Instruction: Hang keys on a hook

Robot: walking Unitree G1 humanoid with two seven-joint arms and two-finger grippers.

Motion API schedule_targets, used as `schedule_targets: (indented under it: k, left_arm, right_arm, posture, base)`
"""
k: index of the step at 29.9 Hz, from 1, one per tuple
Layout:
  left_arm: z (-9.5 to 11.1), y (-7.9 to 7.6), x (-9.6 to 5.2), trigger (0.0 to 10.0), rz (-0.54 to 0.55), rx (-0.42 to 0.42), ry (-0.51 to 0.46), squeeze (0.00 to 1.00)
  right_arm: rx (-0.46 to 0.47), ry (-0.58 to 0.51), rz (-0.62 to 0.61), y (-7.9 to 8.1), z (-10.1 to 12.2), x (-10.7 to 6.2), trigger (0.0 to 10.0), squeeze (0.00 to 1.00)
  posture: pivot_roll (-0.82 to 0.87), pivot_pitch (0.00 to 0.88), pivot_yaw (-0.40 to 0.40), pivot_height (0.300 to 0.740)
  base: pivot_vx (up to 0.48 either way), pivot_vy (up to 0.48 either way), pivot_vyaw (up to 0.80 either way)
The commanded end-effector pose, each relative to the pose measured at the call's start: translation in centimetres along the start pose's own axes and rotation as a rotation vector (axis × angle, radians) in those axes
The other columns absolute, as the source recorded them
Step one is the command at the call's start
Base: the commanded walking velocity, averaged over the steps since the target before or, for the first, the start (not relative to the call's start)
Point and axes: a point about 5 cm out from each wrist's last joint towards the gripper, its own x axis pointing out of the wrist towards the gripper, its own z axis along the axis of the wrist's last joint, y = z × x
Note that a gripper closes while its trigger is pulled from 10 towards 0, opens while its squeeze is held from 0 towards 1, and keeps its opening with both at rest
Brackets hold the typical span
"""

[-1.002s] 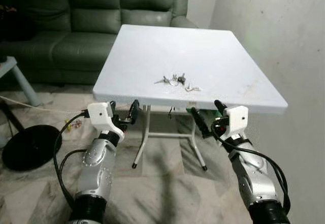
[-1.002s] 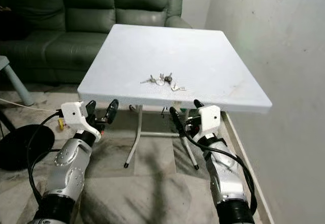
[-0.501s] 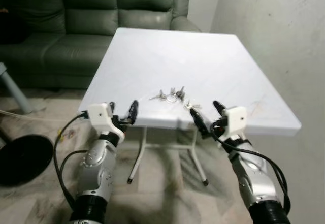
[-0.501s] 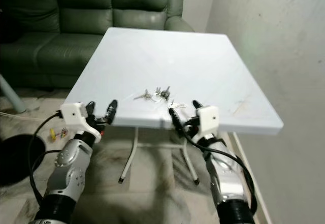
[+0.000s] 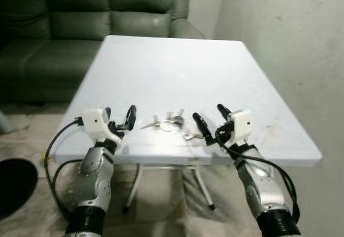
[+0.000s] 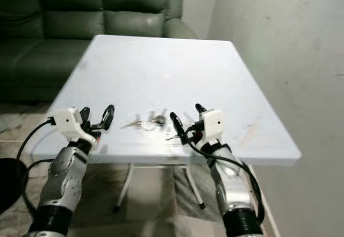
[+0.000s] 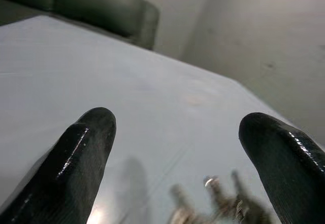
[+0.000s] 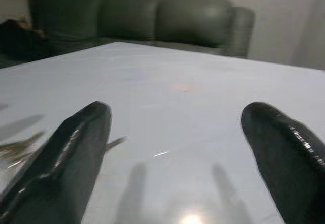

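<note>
A bunch of silver keys (image 5: 167,122) lies on the white table (image 5: 172,70) near its front edge, with a second small bunch a little to its right. My left gripper (image 5: 119,116) hovers open over the table's front left part, to the left of the keys. On the other side my right gripper (image 5: 210,117) stands open, its inner finger close to the small bunch. The left wrist view has the blurred keys (image 7: 216,203) low between its fingers (image 7: 84,153). In the right wrist view a key tip (image 8: 116,142) lies beside one finger (image 8: 66,158).
A dark green sofa (image 5: 80,16) stands behind the table. A pale wall (image 5: 290,43) runs close along the table's right side. The table's metal legs (image 5: 201,186) and marbled floor show beneath. A black round object (image 5: 13,186) lies on the floor at the left.
The camera has moved closer, so the table sits lower and nearer in the picture. Both grippers have moved from in front of the table's front edge to above its top, either side of the keys.
</note>
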Motion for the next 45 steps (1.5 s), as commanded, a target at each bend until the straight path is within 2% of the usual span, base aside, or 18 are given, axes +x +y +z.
schedule_targets:
  k: [1,4,7,13,16,19,27,33,45]
  left_arm:
    - [0.5,0.8,0.0,10.0,0.029,0.015,-0.015,0.00]
    - [0.5,0.6,0.0,10.0,0.022,0.011,-0.012,0.00]
    - [0.3,0.3,-0.2,10.0,0.007,0.030,-0.008,0.00]
    - [0.1,-0.4,-0.5,10.0,-0.023,0.057,-0.009,0.00]
    - [-0.1,-1.0,-0.7,10.0,-0.051,0.076,-0.009,0.00]
    - [-0.5,-2.0,-1.1,10.0,-0.098,0.106,-0.005,0.00]
    - [-1.3,-3.5,-2.4,10.0,-0.172,0.125,0.007,0.00]
    - [-1.8,-4.4,-3.6,10.0,-0.209,0.134,0.013,0.00]
    - [-1.8,-4.8,-4.1,10.0,-0.220,0.145,0.018,0.00]
  right_arm:
    - [-0.009,-0.029,0.018,0.6,0.8,0.7,10.0,0.00]
    - [-0.022,-0.013,0.007,0.5,0.7,0.8,10.0,0.00]
    - [0.015,0.048,0.002,0.2,0.2,1.0,10.0,0.00]
    - [-0.023,0.062,0.006,-0.3,0.3,1.2,10.0,0.00]
    - [-0.087,0.076,0.026,-0.5,0.3,1.3,10.0,0.00]
    - [-0.089,0.109,0.051,-0.9,0.2,1.3,10.0,0.00]
    - [-0.107,0.120,0.138,-1.0,0.5,1.5,10.0,0.00]
    - [-0.113,0.124,0.234,-0.3,1.2,2.1,10.0,0.00]
    - [-0.038,0.178,0.392,1.8,0.8,1.8,10.0,0.00]
  posture:
    - [-0.01,0.000,-0.056,0.740]
    - [-0.01,0.000,-0.056,0.740]
    - [-0.01,0.000,-0.058,0.740]
    - [0.00,0.000,-0.060,0.740]
    - [0.00,0.000,-0.063,0.740]
    - [0.00,0.000,-0.066,0.740]
    - [0.00,0.000,-0.075,0.740]
    - [0.01,0.000,-0.088,0.740]
    - [0.02,0.000,-0.096,0.740]
  base:
    - [0.000,0.000,0.00]
    - [0.000,0.000,0.00]
    - [0.000,0.000,0.00]
    - [0.000,0.000,0.00]
    - [0.000,0.000,0.00]
    - [0.000,0.000,0.00]
    - [0.000,0.000,0.00]
    - [0.000,0.000,0.00]
    - [0.000,0.000,0.00]
